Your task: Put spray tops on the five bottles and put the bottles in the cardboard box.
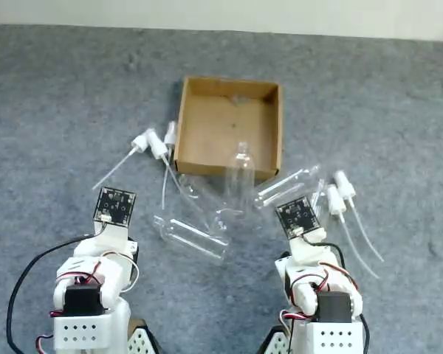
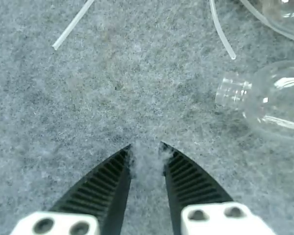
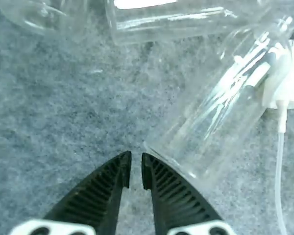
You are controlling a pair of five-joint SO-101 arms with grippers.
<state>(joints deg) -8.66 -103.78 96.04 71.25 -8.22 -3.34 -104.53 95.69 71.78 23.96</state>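
**Inspector:** State of the hands?

**Operator:** The left hand (image 2: 146,147) is empty, its jaws slightly parted, low over the grey surface (image 2: 88,98). The right hand (image 3: 135,157) is also empty, its jaws all but closed.

**Inspector:** Where are the task items?

**Operator:** The cardboard box (image 1: 221,125) sits mid-surface on the far side, and I see no capped bottle in it. Clear bottles lie scattered just in front of it. One bottle (image 2: 272,103) lies on its side near the left hand, neck uncapped. Another bottle (image 3: 220,112) lies just beside the right hand's tips. The spray tops, with long thin tubes, lie in two groups: one (image 1: 151,142) beside the box on the left arm's side, the other (image 1: 340,192) on the right arm's side.

**Inspector:** Which step is in hand?

**Operator:** I judge it to be the first pick. No bottle appears capped.

**Inspector:** Recommendations?

**Operator:**
- Widen the jaws before descending.
- Close squarely across the bottle's body, because a round, clear bottle will probably roll.
- Keep the mouth free.
- With the other hand, grip the spray top by its head, not by the tube, which looks likely to flex.
- Lead the tube tip into the neck first, then seat the head.
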